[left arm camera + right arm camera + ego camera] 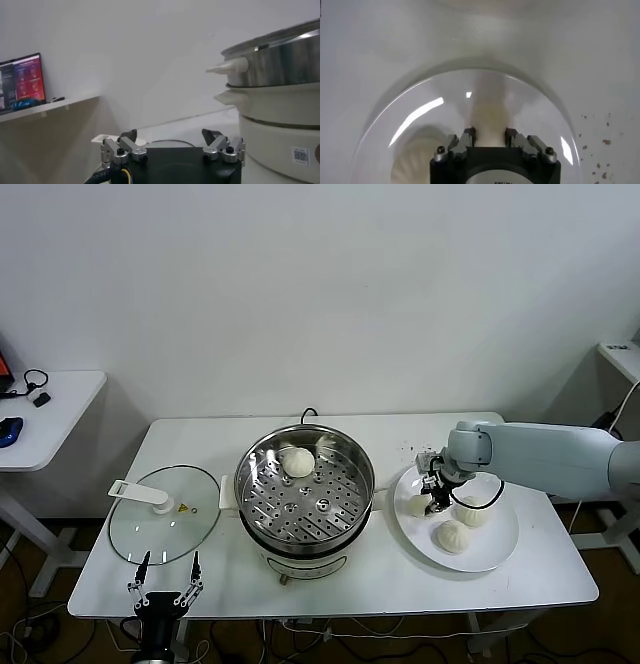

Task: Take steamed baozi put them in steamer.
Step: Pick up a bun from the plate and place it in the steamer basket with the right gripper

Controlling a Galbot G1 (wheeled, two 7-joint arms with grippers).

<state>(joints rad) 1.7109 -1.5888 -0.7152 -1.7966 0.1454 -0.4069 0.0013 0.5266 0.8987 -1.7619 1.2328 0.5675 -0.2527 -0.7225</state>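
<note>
The steamer (305, 489) stands mid-table with one steamed baozi (297, 462) on its perforated tray. To the right, a white plate (497, 556) holds three more baozi. My right gripper (436, 495) reaches down over the plate's left side and is closing on the baozi there (415, 506). In the right wrist view that baozi (490, 110) sits between the fingers of the right gripper (490, 133), with another baozi (415, 160) beside it. My left gripper (165, 586) is parked open at the table's front left, holding nothing.
A glass lid (165, 514) with a white handle lies left of the steamer. The steamer's side (280, 65) shows at the right of the left wrist view near the left gripper (170, 142). A second small table (40, 419) stands at far left.
</note>
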